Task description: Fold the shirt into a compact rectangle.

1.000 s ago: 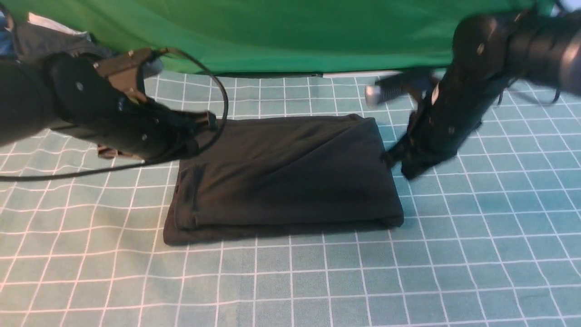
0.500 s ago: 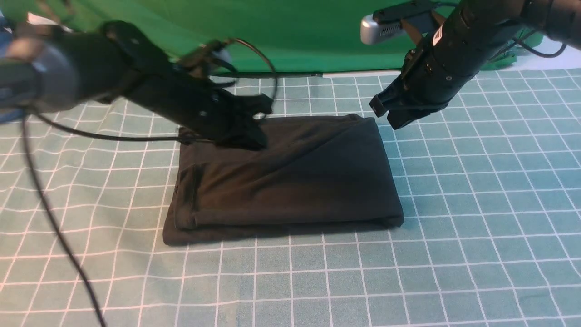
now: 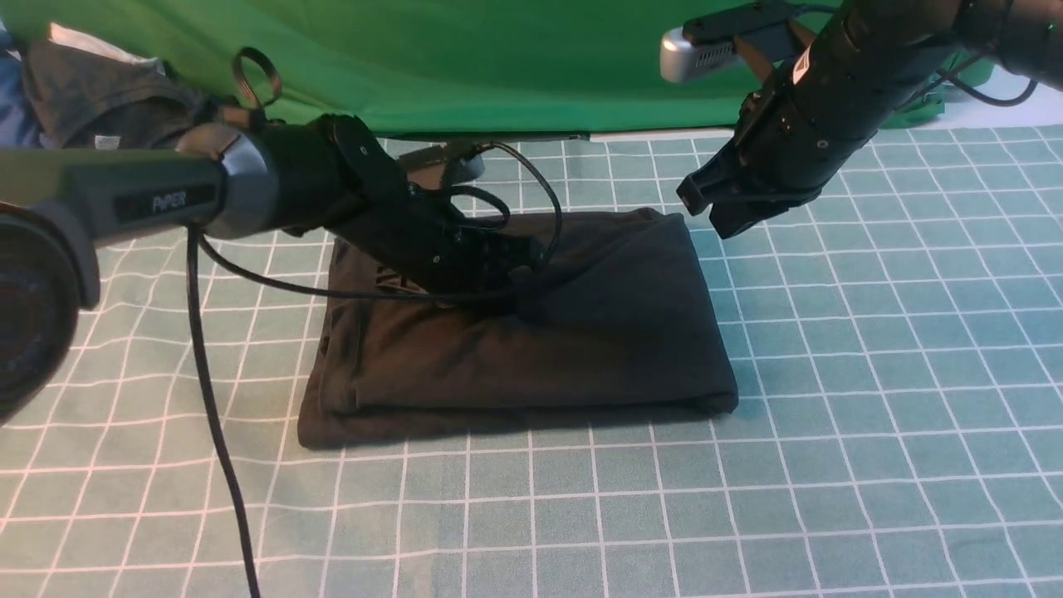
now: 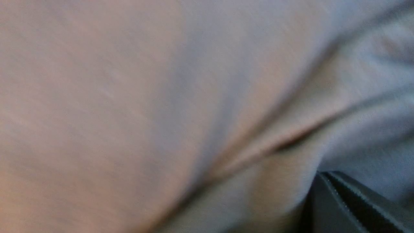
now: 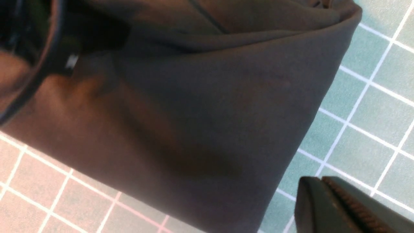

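Crosswise, the folded shirt (image 3: pixel 523 332) lies long axis left-right; both tools, left (image 3: pixel 519 286) and right (image 3: pixel 718 212), are pressed together.

The front view looks forward and down from between the arms across the teal grid-lined mat (image 3: pixel 872 465) toward the green cloth backdrop (image 3: pixel 515 58) at twelve o'clock, from a middle distance. The left wrist view sits pressed close against the folded black cotton shirt (image 4: pixel 161 106), blurred, filling its frame. The right wrist view looks down from higher up onto the same shirt's (image 5: pixel 210 106) edge and mat (image 5: pixel 365 106). All three share the shirt (image 3: pixel 531 349); front and right wrist views share the mat.
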You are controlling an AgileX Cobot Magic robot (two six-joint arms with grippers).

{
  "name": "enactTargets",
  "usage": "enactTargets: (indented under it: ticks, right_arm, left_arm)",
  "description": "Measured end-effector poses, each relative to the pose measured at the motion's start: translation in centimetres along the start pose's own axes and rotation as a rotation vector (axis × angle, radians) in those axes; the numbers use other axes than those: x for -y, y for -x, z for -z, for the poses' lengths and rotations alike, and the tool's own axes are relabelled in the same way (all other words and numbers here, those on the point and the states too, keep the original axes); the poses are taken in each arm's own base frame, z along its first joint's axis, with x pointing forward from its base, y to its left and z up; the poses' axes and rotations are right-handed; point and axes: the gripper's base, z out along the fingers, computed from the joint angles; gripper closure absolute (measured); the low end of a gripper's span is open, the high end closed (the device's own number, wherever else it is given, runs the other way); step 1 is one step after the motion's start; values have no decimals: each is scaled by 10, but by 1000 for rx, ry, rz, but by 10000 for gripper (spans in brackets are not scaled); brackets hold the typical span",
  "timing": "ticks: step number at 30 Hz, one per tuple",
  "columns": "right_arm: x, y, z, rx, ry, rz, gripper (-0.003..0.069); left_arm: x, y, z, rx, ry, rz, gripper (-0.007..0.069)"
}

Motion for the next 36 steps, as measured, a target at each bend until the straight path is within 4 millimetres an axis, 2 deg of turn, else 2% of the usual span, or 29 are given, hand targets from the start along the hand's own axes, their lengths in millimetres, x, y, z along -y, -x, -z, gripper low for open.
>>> enactTargets:
  ticks: [3,6,7,10,12,14,16,19,22,24,26,32,36]
  right_arm:
    - [0,-2,0,-25,5,0,638]
    - [-1,-3,0,-34,7,0,637]
    - [-1,-3,0,-34,7,0,637]
    - [-1,-3,0,-32,6,0,633]
    - [0,-2,0,-22,4,-2,632]
    - [0,-1,0,-11,2,-6,631]
    - [0,0,0,-4,1,-8,630]
    - [0,0,0,0,0,-8,628]
    - [0,0,0,0,0,-11,622]
    - [0,0,0,0,0,-11,622]
    - [0,0,0,-2,0,-11,622]
    - [-1,-3,0,-29,5,-12,620]
    - [-1,-3,0,-29,5,-14,620]
  left_arm:
    - [-10,12,12,60,42,25,613]
    - [-14,23,40,114,55,20,613]
    - [-14,24,43,115,56,18,613]
    - [-6,29,84,141,58,-35,613]
    - [1,27,106,154,61,-69,613]
    - [5,22,118,159,61,-90,613]
    - [3,14,118,139,65,-90,613]
    - [-5,-4,107,85,81,-75,613]
    - [-24,-35,81,9,128,-53,613]
    - [-32,-43,74,3,154,-59,613]
    - [-47,-55,67,-19,202,-28,613]
    - [-71,-57,80,-28,234,121,613]
    - [-62,-53,100,12,205,94,613]
